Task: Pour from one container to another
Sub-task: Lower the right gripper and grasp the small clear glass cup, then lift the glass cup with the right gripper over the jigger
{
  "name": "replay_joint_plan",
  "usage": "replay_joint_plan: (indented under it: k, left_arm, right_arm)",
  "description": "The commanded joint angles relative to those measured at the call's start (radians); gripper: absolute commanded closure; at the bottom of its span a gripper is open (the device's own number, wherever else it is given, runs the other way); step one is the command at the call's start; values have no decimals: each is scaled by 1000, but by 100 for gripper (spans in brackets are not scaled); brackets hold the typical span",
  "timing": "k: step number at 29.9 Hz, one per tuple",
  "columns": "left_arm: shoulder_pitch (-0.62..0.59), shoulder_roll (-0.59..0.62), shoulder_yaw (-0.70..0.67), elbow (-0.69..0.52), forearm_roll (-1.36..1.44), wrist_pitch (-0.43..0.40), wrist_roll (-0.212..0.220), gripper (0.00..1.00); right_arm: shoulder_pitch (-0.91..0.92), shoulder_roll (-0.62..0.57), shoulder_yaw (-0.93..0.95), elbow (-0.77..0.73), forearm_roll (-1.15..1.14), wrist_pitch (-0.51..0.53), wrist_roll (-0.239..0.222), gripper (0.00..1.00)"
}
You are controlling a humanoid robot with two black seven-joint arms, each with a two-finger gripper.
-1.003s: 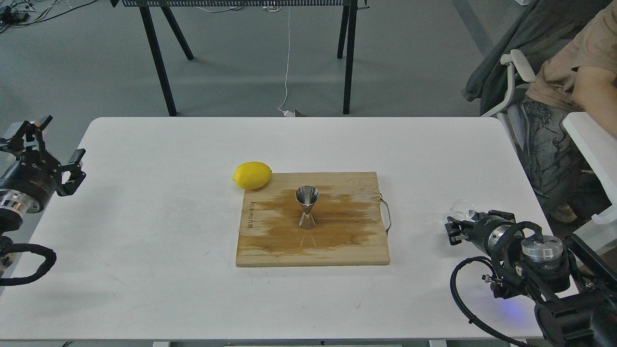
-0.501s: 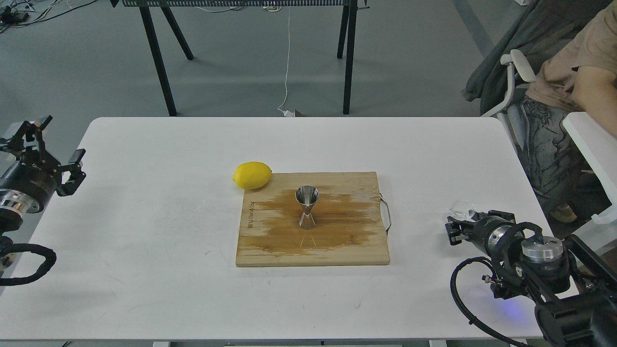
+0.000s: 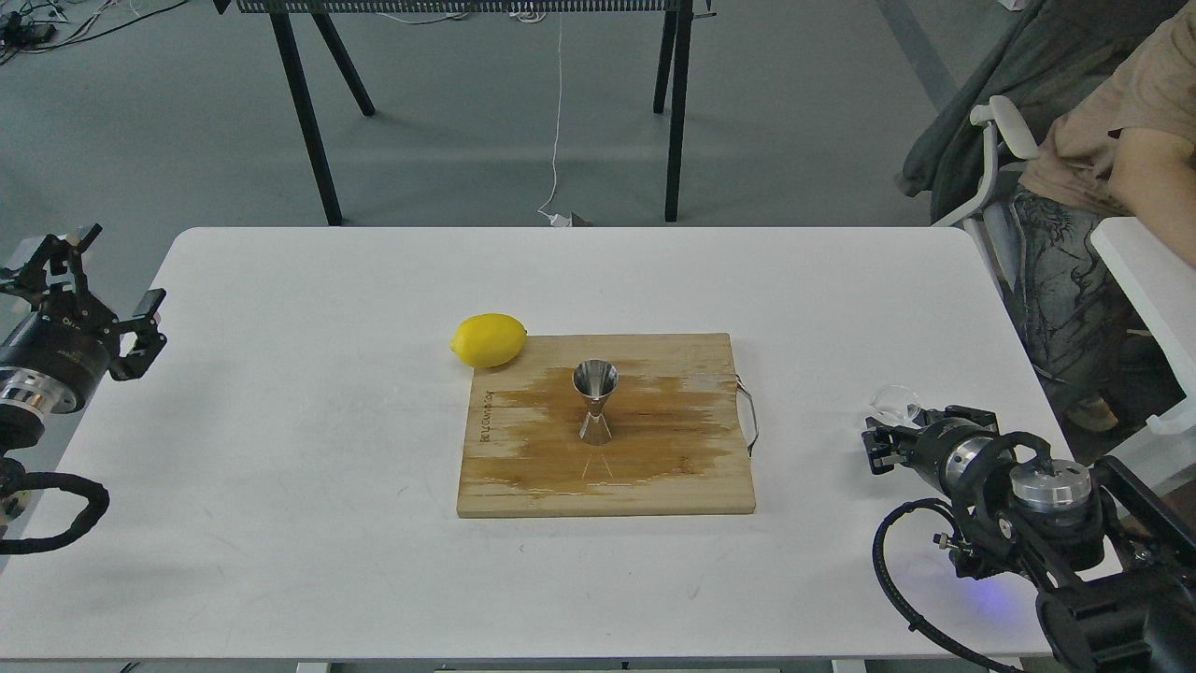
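Note:
The steel hourglass jigger (image 3: 595, 402) stands upright in the middle of a wet wooden cutting board (image 3: 523, 467). The small clear glass cup (image 3: 892, 402) is near the table's right edge, right at the tip of my right gripper (image 3: 883, 439). The gripper's dark fingers hide the cup's lower part, so I cannot make out whether they clasp it. My left gripper (image 3: 93, 285) hovers at the table's left edge, fingers spread wide and empty, far from the board.
A yellow lemon (image 3: 489, 339) lies against the board's far left corner. The board has a metal handle (image 3: 747, 416) on its right side. A seated person (image 3: 1112, 159) and a white chair are beyond the table's right edge.
My right gripper and the glass cup have shifted very slightly; nothing else has moved.

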State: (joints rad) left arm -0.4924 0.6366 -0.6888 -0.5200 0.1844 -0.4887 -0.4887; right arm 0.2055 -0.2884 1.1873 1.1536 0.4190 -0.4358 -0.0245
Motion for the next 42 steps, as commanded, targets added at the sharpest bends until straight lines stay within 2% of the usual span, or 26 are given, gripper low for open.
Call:
replay_joint_plan:
  k: [1, 14, 22, 33, 42]
  left_arm:
    - [0, 0, 0, 0, 0, 0, 0, 4]
    - [0, 0, 0, 0, 0, 0, 0, 4]
    - [-2, 2, 0, 0, 0, 0, 0, 4]
    - [0, 2, 0, 0, 0, 0, 0, 4]
    - [0, 0, 0, 0, 0, 0, 0, 4]
  right_arm:
    - [5, 0, 0, 15, -9, 5, 0, 55]
    - [21, 2, 0, 224, -157, 2, 0, 56]
    - [66, 49, -44, 327, -293, 3, -2, 56]
    - [213, 140, -230, 322, -491, 3, -2, 56]
    - [255, 153, -353, 319, -608, 0, -3, 56]
